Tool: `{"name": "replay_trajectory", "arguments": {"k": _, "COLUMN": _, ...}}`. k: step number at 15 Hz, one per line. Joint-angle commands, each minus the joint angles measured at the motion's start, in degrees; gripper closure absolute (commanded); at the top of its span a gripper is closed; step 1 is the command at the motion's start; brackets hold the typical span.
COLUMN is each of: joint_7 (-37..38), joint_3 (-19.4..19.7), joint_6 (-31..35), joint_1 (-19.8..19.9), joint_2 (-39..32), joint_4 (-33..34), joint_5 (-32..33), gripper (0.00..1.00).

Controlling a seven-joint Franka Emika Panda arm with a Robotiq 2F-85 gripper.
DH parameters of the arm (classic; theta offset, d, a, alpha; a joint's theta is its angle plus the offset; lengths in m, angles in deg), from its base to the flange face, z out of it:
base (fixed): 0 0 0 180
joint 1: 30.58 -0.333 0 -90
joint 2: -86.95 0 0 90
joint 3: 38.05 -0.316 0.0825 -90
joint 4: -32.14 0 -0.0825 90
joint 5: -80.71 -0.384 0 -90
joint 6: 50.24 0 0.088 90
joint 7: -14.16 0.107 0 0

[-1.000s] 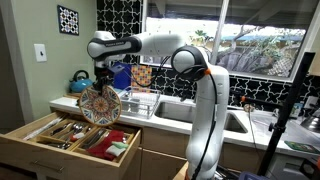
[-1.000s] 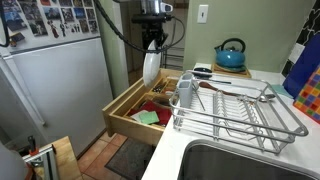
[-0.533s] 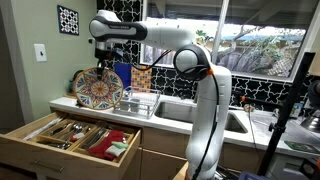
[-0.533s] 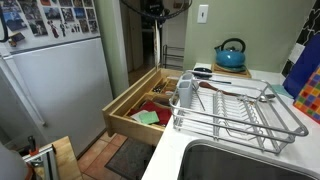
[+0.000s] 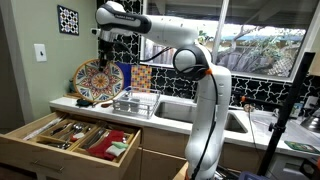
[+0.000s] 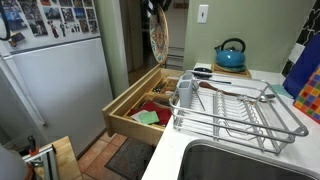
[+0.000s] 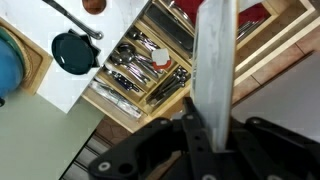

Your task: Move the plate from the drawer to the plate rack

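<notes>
The pincer (image 5: 104, 57) grips the plate (image 5: 98, 80) by its rim, its tips hard to make out. Beneath it the plate hangs upright: floral, orange, red, cream.

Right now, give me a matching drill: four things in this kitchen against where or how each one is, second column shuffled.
Things:
1. round multicoloured floral plate
2. wide light-wood drawer
3. silvery wire plate rack
4. teal kettle

States:
A. pulled open, cutlery inside
B. on the white counter, beside the steel sink
C. at the back of the counter, against the green wall
D. held in the tool, up in the air

Pairs: 1-D, 2-A, 3-B, 4-C.
</notes>
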Motion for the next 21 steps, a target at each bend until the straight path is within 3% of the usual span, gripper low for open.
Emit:
{"name": "replay_trajectory", "arguments": {"k": 1, "joint_7": -3.9, "joint_3": 0.0, "joint_6": -0.6, "joint_1": 0.1, "joint_2": -0.2, "joint_4": 1.5, "joint_5": -0.1, "gripper": 0.97}}
{"name": "replay_trajectory", "arguments": {"k": 7, "joint_7": -26.0, "joint_3": 2.7, "joint_6": -13.5, "joint_1": 3.4, "joint_2": -1.9, "joint_4": 12.4, "joint_5": -5.8, "gripper": 0.97}}
{"name": "replay_trajectory", "arguments": {"k": 12, "joint_7": -40.6, "joint_3": 5.5, "joint_6": -21.8, "joint_1": 6.8, "joint_2": -3.6, "joint_4": 19.4, "joint_5": -4.4, "gripper": 0.97}}
{"name": "replay_trajectory", "arguments": {"k": 17, "joint_7": -48.5, "joint_3": 7.6, "joint_6": -23.2, "joint_1": 9.1, "joint_2": -3.9, "joint_4": 19.2, "joint_5": -1.8, "gripper": 0.97}}
{"name": "replay_trajectory", "arguments": {"k": 19, "joint_7": -49.3, "joint_3": 8.4, "joint_6": -19.7, "joint_1": 9.7, "joint_2": -3.5, "joint_4": 17.8, "joint_5": -0.4, "gripper": 0.97}}
{"name": "replay_trajectory", "arguments": {"k": 20, "joint_7": -47.3, "joint_3": 7.9, "joint_6": -21.5, "joint_1": 9.1, "joint_2": -3.5, "joint_4": 17.5, "joint_5": -1.8, "gripper": 0.89}}
{"name": "replay_trajectory", "arguments": {"k": 21, "joint_7": -47.6, "joint_3": 8.2, "joint_6": -20.9, "joint_1": 9.4, "joint_2": -3.6, "joint_4": 17.5, "joint_5": -1.4, "gripper": 0.89}}
